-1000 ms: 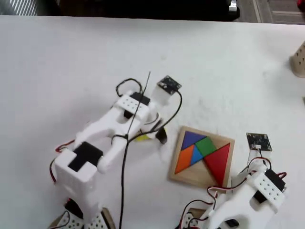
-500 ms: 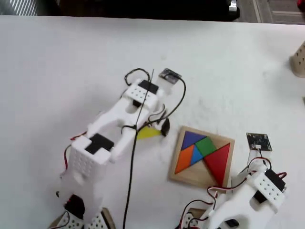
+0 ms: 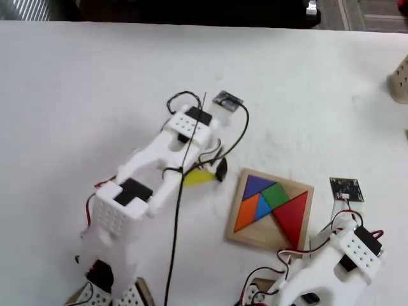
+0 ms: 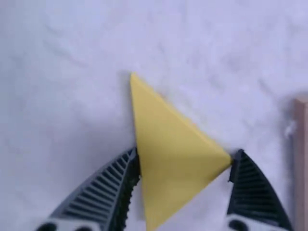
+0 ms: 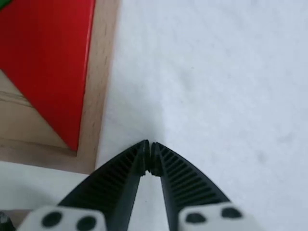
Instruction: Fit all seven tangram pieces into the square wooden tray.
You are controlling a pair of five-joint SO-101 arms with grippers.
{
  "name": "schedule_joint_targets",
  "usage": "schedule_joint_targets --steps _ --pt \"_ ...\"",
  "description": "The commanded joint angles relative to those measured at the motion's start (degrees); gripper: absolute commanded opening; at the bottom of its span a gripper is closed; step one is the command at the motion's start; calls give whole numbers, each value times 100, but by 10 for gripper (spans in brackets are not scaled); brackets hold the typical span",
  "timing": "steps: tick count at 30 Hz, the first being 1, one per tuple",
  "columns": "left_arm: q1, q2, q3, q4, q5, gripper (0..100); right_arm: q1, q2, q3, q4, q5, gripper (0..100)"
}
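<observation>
We see the left end effector [image 4: 186, 160] pinching the yellow triangle [image 4: 168, 154] — one ribbed black finger [image 4: 115, 190] presses against a straight edge of the piece, and the other meets a corner. The triangle is low over the white bench [image 3: 95, 76], just left of the square wooden tray [image 3: 254, 238], with a strip of bare bench between them. We cannot tell whether it rests flat on the surface or is slightly lifted. The left arm [image 3: 150, 169] stretches from the near left edge toward the middle of the bench, with a black cable [image 3: 175, 223] running along it.

The tray sits right of centre on the near side, turned slightly askew. Five pieces lie in it:
- a purple piece [image 3: 257, 185] at the far left corner
- a green piece [image 3: 278, 194] touching the purple one
- an orange triangle [image 3: 245, 213] along the left wall
- a small blue triangle [image 3: 263, 211] between the orange and the red
- a large red triangle [image 3: 291, 217] toward the right wall, one tip pointing at the near rim

The near left part of the tray floor is bare wood.

The right arm [image 3: 335, 261] sits at the near right, just beside the tray's near right corner. The right end effector [image 5: 149, 161] is pressed together, fingertips touching each other. It hangs over bare bench just beside the tray's rim, near the red triangle's tip.

A tan perforated object [image 3: 400, 80] stands at the far right edge of the bench.
</observation>
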Motion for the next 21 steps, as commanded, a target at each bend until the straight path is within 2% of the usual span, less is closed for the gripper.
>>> schedule_joint_targets --steps 1,12,21 --pt "40 40 -273 9 53 255 -48 -127 -26 -57 44 18" --pt "48 -198 -255 62 70 255 -66 -127 -26 -57 44 18" --pt "48 -971 457 -273 53 256 -57 -127 -26 -57 44 18"
